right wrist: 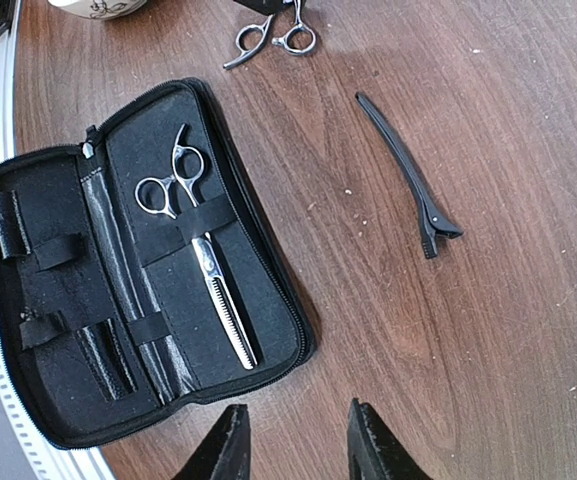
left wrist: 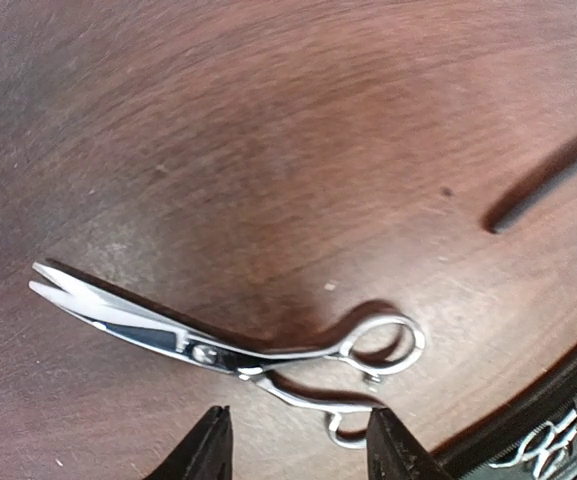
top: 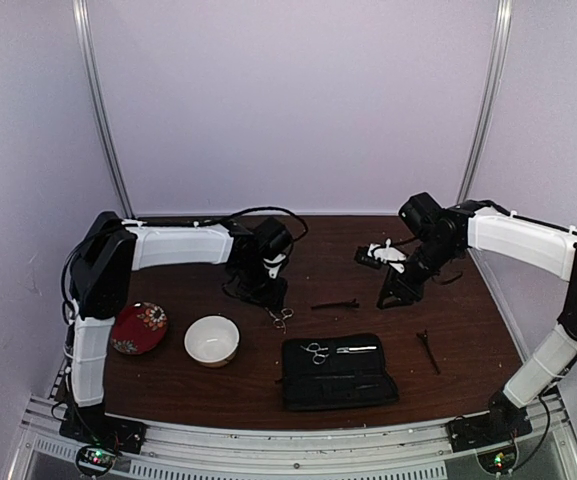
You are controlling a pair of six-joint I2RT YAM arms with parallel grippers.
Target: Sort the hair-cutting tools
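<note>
Left fingers (left wrist: 211, 450) gape above loose scissors (left wrist: 218, 352), pouch (left wrist: 538, 440) edge just beside.

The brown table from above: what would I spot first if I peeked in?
Probably the open black zip case at the front middle of the table, with shiny thinning scissors strapped inside. Then a second pair of silver scissors lying loose on the wood by the case's far left corner, below the left gripper. A white bowl and a red patterned plate sit to the left.
</note>
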